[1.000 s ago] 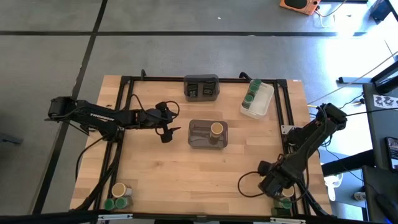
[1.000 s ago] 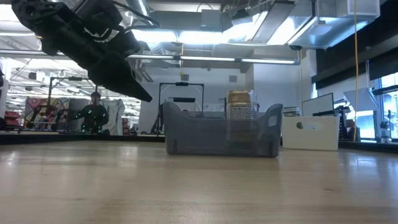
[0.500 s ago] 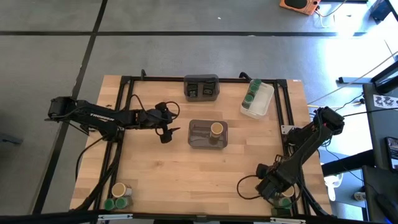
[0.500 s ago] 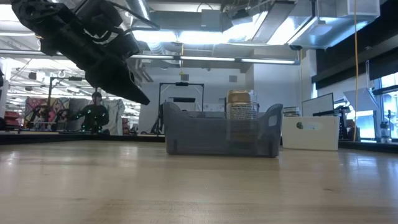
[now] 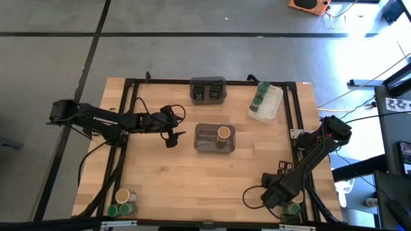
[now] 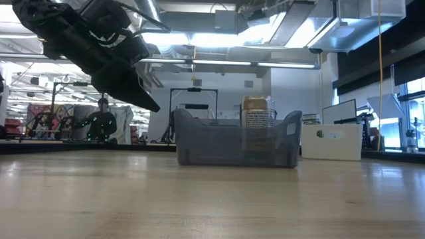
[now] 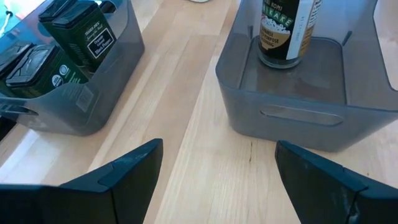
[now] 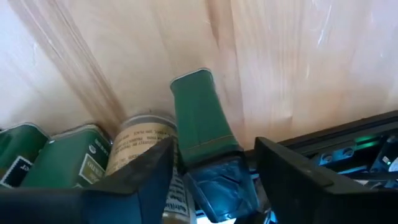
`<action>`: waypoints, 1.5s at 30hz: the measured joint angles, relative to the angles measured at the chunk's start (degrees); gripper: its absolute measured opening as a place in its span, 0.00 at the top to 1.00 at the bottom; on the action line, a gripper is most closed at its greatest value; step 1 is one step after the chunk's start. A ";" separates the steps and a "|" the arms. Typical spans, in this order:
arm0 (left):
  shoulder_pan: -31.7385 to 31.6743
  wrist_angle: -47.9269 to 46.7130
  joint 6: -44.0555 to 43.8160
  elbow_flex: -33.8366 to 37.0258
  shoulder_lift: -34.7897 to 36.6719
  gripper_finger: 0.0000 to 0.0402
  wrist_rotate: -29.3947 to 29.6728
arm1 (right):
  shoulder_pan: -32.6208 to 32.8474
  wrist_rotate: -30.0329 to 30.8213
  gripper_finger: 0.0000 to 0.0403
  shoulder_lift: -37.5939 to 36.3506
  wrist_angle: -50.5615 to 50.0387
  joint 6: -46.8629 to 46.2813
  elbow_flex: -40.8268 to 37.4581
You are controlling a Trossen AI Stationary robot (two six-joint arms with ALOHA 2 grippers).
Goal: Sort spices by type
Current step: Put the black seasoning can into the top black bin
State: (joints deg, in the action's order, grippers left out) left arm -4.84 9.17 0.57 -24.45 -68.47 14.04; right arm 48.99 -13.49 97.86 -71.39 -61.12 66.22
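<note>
The table (image 5: 192, 173) fills the middle of the high view, pale wood inside a black frame. My left arm (image 5: 96, 119) reaches in from the left of that frame. My right arm (image 5: 318, 151) runs down the right edge to the lower right corner.

Next in size are the containers. One grey bin (image 5: 207, 146) sits at the centre of the frame. A second grey bin (image 5: 208, 82) stands at the top middle, and a white tray (image 5: 273, 106) lies at the upper right.

My left end effector (image 5: 172, 136) hangs just left of the centre bin, clear of the table (the low view shows it at upper left, well above the wood). Its jaws stand wide and hold nothing. My right end effector (image 8: 214, 146) is down at the lower right corner of the high view. It is partly open around a green tin (image 8: 199, 109), with one finger (image 8: 146, 177) close beside the tin and a gap at the other.

The spices are spread out. A tan-lidded jar (image 5: 223, 133) stands in the centre bin. Dark tins (image 7: 62, 43) fill the top bin. Green-lidded jars (image 5: 262, 93) sit in the tray. A small cluster of jars (image 5: 122, 202) waits at the lower left. More green tins (image 8: 81, 162) and a cream-labelled jar (image 8: 140, 146) crowd beside the one between my right fingers.
</note>
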 joint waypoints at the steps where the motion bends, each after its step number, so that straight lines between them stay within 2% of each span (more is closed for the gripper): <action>1: 0.00 0.00 -0.01 0.00 0.00 0.23 0.00 | 0.00 -0.01 0.51 0.00 -0.03 0.00 0.00; 4: 0.00 -0.05 -0.10 0.00 0.00 0.23 0.00 | 0.00 -0.46 0.66 0.00 -0.81 0.15 0.00; 10: 0.00 -1.27 -0.86 0.00 0.00 0.23 0.00 | -2.66 0.65 0.66 -0.09 -0.84 2.66 0.46; 14: 0.02 -1.55 -2.41 0.00 0.00 0.23 0.00 | -7.47 8.51 0.66 -0.15 -1.59 6.32 4.31; 24: 3.51 -3.17 -2.17 0.00 0.00 0.23 0.00 | -20.29 25.38 0.66 -0.31 -12.84 17.31 15.65; 29: 5.70 -4.85 -3.77 0.00 0.00 0.23 0.00 | -27.68 28.97 0.66 -0.31 -15.30 25.87 16.20; 34: 7.69 -5.74 -5.85 0.00 0.00 0.23 0.00 | -36.33 35.37 0.66 -0.31 -14.14 35.60 16.20; 41: 9.30 -5.64 -5.93 0.00 0.00 0.23 0.02 | -49.12 35.73 0.66 -0.31 -7.58 48.89 16.20; 45: 9.29 -5.62 -5.98 0.00 0.00 0.23 0.04 | -55.90 30.29 0.66 0.33 -4.60 52.42 16.13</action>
State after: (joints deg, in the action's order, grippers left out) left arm 4.45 3.55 -5.41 -24.45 -68.47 14.09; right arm -6.91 16.79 98.20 -75.99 -8.71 82.34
